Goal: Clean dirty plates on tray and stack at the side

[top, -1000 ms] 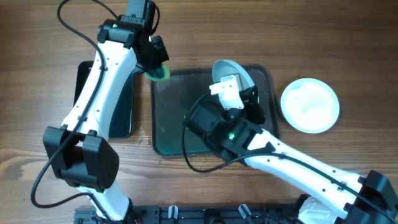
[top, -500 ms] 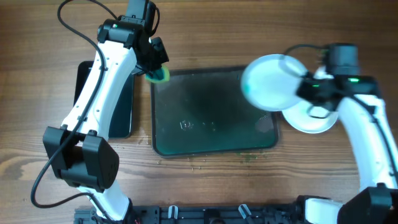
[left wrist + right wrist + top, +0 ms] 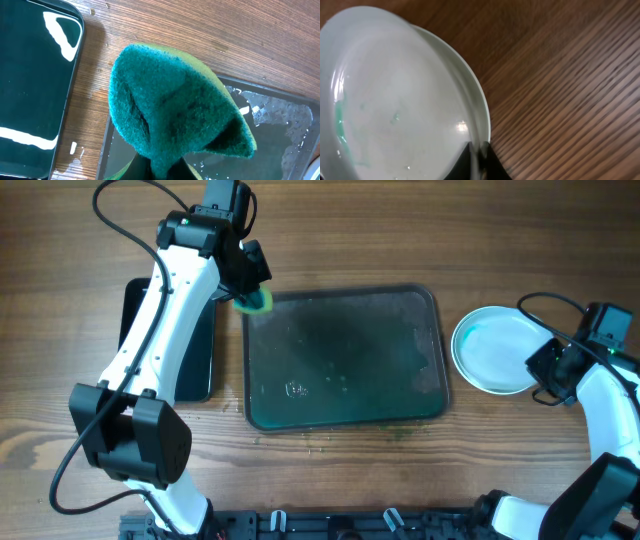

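Overhead: the tray (image 3: 345,360) holds 0 plates, only wet streaks and a few specks. The plates (image 3: 495,348) sit stacked on the wood just to its right, apart from the rim. The right gripper (image 3: 548,366) is at the stack's right edge. The left gripper (image 3: 250,288) hangs over the tray's top-left corner with the green sponge (image 3: 256,300) in it. 1 narrow black tray (image 3: 200,365) lies to the left, mostly hidden by the arm.

Left wrist: 1 sponge fills the view, folded and pinched from below, so the jaws are clamped on it. The dark tray's wet corner shows underneath.

Right wrist: 2 rims show, the top plate (image 3: 395,100) nested on another. I cannot tell whether a 3rd lies below. The fingers (image 3: 470,157) are opening at the top plate's rim, and a faint green trace runs along its left edge.

The step looks like stacking, near its end. Next, the right jaws should finish parting and lift clear without dragging the plate.
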